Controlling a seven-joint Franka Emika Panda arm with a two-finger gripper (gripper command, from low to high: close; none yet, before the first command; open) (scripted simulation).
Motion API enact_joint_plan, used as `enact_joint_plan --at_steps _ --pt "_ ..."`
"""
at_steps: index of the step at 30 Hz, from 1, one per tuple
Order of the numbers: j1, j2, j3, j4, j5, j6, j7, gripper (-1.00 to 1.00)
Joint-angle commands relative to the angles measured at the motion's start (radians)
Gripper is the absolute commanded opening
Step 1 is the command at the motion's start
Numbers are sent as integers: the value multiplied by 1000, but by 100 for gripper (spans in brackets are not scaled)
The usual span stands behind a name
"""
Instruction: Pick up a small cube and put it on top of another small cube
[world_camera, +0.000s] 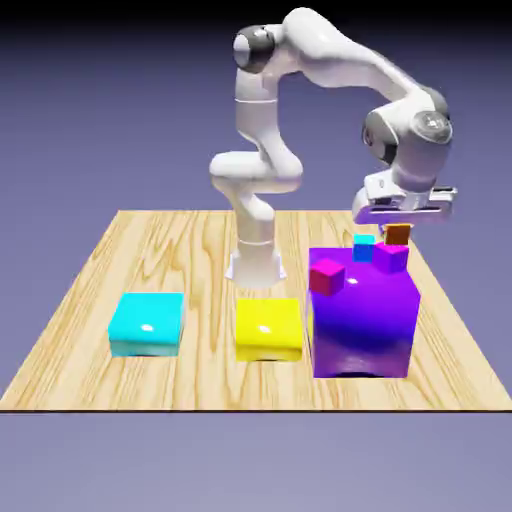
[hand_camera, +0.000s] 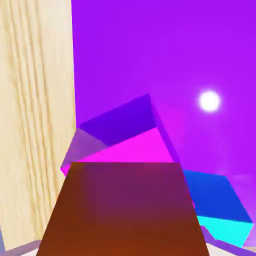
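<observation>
My gripper (world_camera: 401, 222) is shut on the tiny orange-brown cube (world_camera: 398, 236), holding it just over the tiny violet-magenta cube (world_camera: 390, 258). That cube rests near the back right of the big purple block's top (world_camera: 362, 320). In the hand view the orange-brown cube (hand_camera: 120, 210) fills the bottom and hides most of both fingertips. The violet-magenta cube (hand_camera: 125, 142) lies directly beyond it, turned at an angle. I cannot tell whether the two cubes touch.
A tiny cyan cube (world_camera: 364, 247) (hand_camera: 220, 210) sits close beside the violet-magenta one, and a tiny crimson-pink cube (world_camera: 327, 276) sits at the purple block's front left corner. A flat yellow block (world_camera: 268, 327) and a flat cyan block (world_camera: 147, 323) lie on the wooden table (world_camera: 90, 300).
</observation>
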Motion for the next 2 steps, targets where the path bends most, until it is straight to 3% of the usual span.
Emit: enact_joint_plan --at_steps 1,2 --pt "-3 1 -3 36 -4 -35 4 100" --pt "-6 2 -7 72 -8 -71 8 100"
